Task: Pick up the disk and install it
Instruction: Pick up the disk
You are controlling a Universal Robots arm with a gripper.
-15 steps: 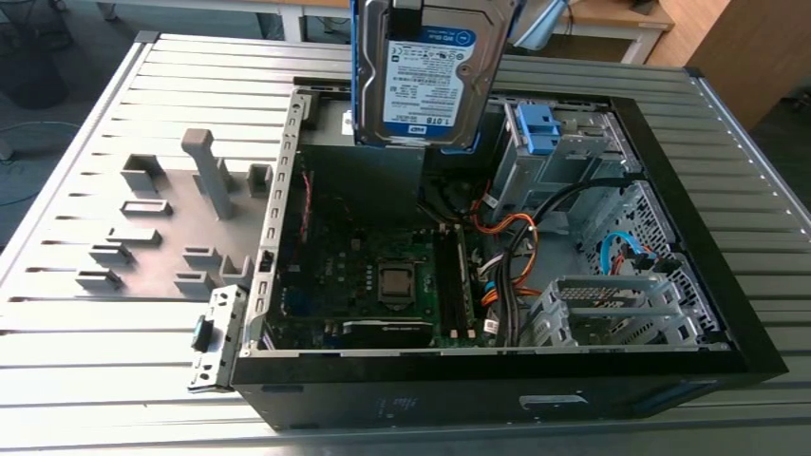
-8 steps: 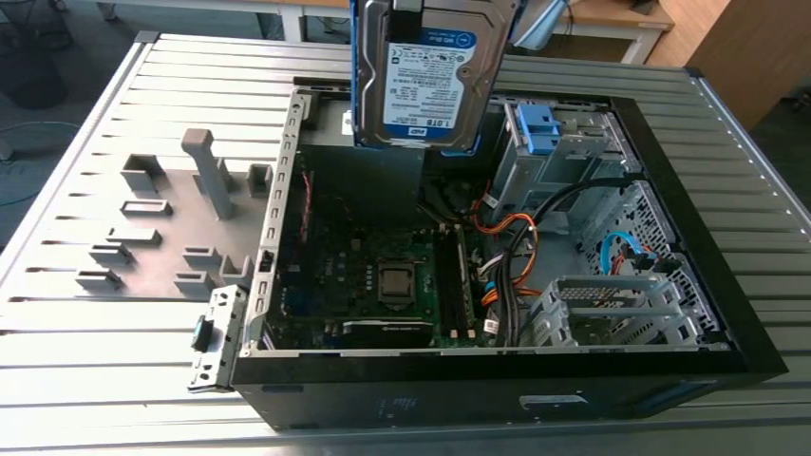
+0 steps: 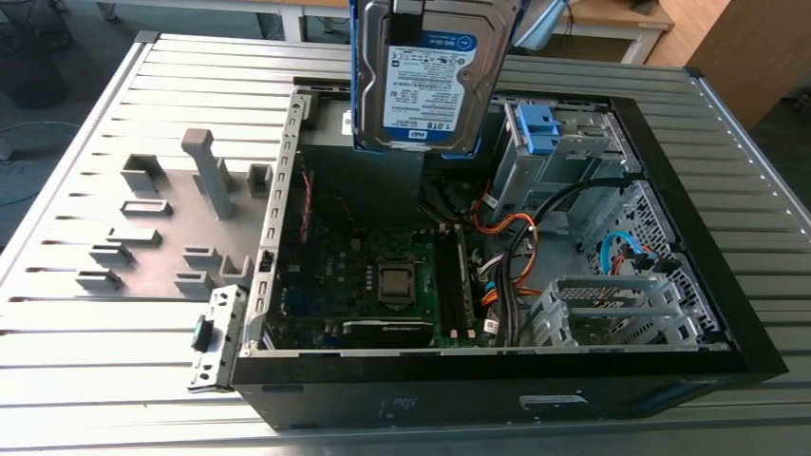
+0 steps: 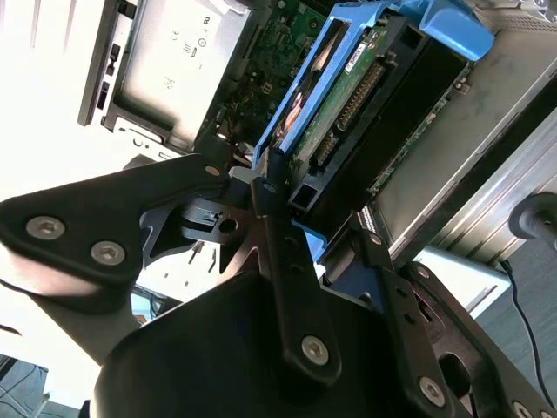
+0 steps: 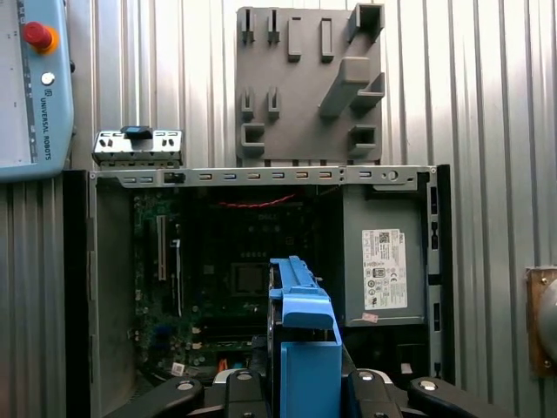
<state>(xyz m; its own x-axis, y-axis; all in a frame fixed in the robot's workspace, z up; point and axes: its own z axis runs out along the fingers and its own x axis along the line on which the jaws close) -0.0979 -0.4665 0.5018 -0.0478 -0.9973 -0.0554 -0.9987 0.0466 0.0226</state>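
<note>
Pickup done: silver rectangular blue-railed disk (image 3: 431,81), clamped between jaws of black gripper (image 4: 313,209), above open black computer case (image 3: 380,404). Installation outstanding.

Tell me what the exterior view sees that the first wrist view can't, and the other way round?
Exterior view's own: the white-and-blue label on the flat silver hard drive, and a silver perforated metal cage. First wrist view's own: a round red button on a grey control box. Shared: the open black computer case, green motherboard, grey plastic holder plate and the drive's blue plastic rail.
</note>
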